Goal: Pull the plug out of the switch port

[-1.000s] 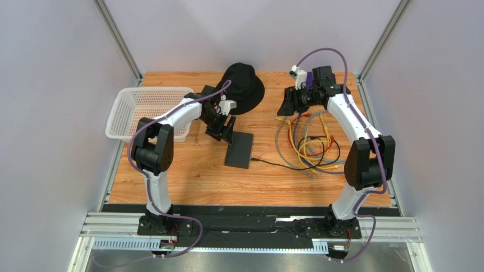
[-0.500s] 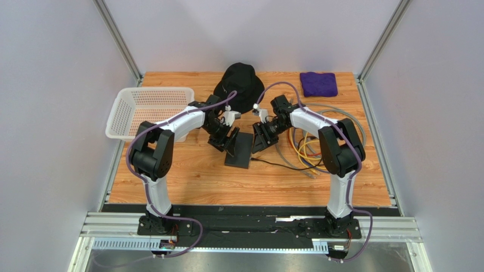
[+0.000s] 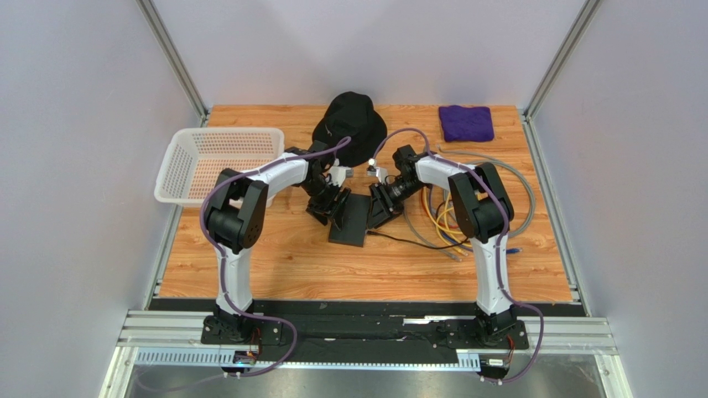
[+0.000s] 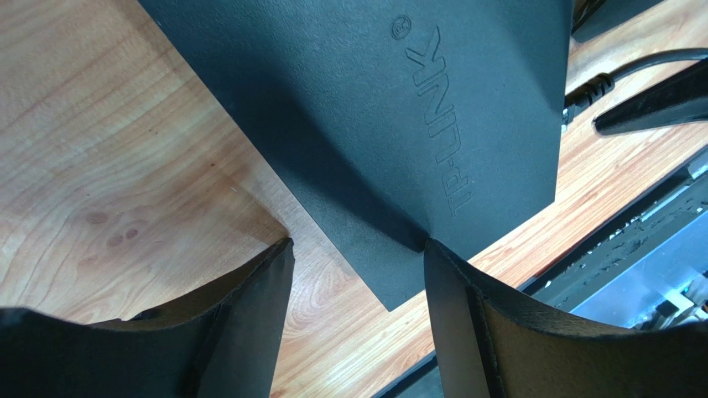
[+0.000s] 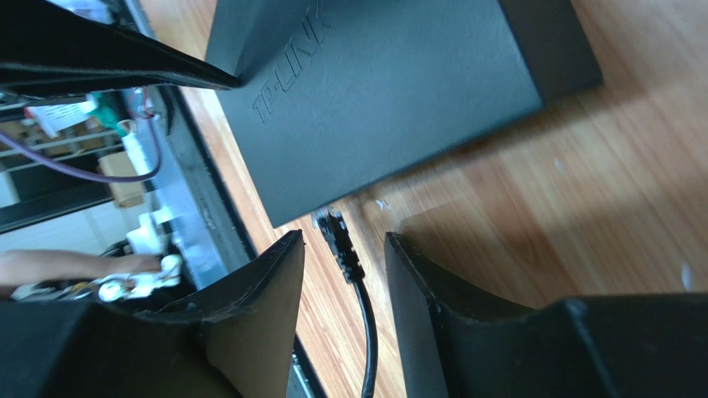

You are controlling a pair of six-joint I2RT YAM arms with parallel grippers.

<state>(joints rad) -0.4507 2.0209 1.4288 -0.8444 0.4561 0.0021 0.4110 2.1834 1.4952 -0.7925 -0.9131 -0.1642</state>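
The switch [image 3: 349, 222] is a flat matte-black box lying on the wooden table between both arms. A black plug [image 5: 335, 230] sits at its narrow edge, and its black cable [image 3: 407, 241] trails off to the right. My right gripper [image 5: 342, 240] is open and low over the table. Its fingers stand on either side of the plug with a gap on each side. My left gripper [image 4: 357, 245] is open at the switch's [image 4: 374, 99] opposite side. One fingertip [image 4: 432, 246] rests against the box's top, and a corner of the box lies between the fingers.
A black bucket hat [image 3: 353, 120] lies just behind the grippers. A white basket [image 3: 208, 162] stands at the left and a purple cloth [image 3: 466, 123] lies at the back right. A tangle of coloured cables [image 3: 453, 217] lies right of the switch.
My right arm has swung from the back right down to the switch's right edge and its jaws have narrowed. My left gripper has edged closer to the switch.
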